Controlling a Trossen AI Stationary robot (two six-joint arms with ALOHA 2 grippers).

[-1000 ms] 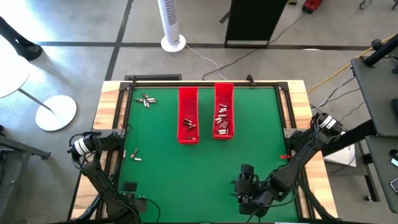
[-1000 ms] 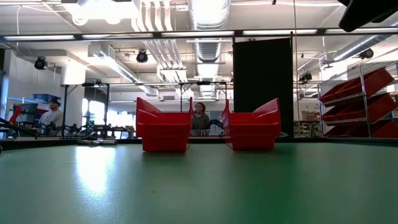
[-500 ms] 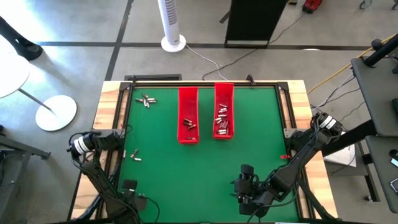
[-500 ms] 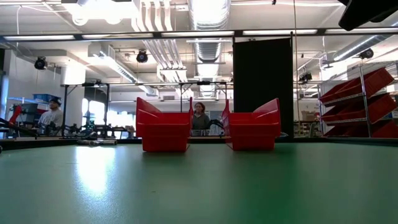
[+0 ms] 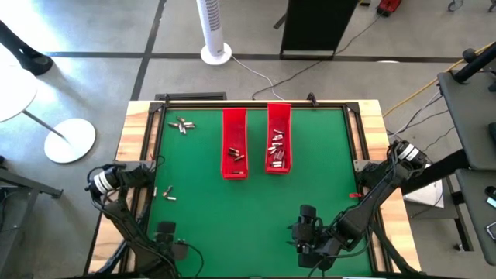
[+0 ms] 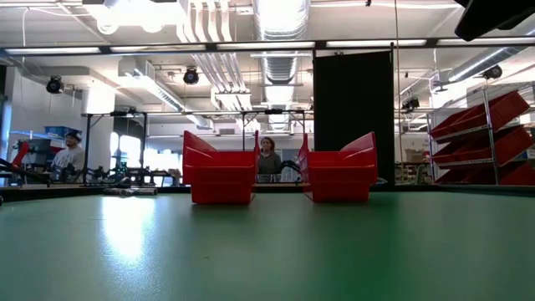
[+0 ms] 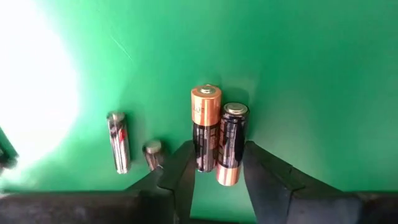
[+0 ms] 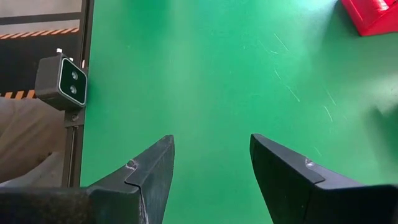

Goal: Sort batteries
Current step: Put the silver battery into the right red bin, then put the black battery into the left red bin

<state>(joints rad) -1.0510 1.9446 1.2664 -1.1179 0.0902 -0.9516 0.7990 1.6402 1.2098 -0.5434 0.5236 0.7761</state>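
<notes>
**Sam:** Where is the left tool (image 7: pixel 216 157) sitting?

**Mia:** It is sitting at about 7 o'clock on the desk (image 5: pixel 232 209), close to the near edge. Two batteries (image 7: pixel 206 127) are lying side by side right in its mouth. They are dark with copper ends.

**Sam:** Is it squeezing them?

**Mia:** I cannot tell. They are sitting snug in there, but a squeeze or a let-go is not showing.

**Sam:** Which way are they pointing?

**Mia:** Their long sides are running straight out from the tool, the same way it is reaching. One copper end is pointing away and the other is pointing back.

**Sam:** Where are they going, do you think?

**Mia:** I am thinking the left red tray (image 5: pixel 234 124). It is lying toward 1 o'clock from this tool, well apart from it, and running long from 12 to 6. The right red tray (image 5: pixel 279 112) is lying just beside it.

**Sam:** Is the right tool (image 8: pixel 211 162) helping?

**Mia:** No. It is waiting at about 5 o'clock, spread wide with nothing in it. The left arm is the one that is carrying this job.

**Sam:** Are more batteries waiting?

**Mia:** Yes. Three are lying at 9 o'clock, and a little pile (image 5: pixel 182 124) is lying at 11 o'clock.
</notes>
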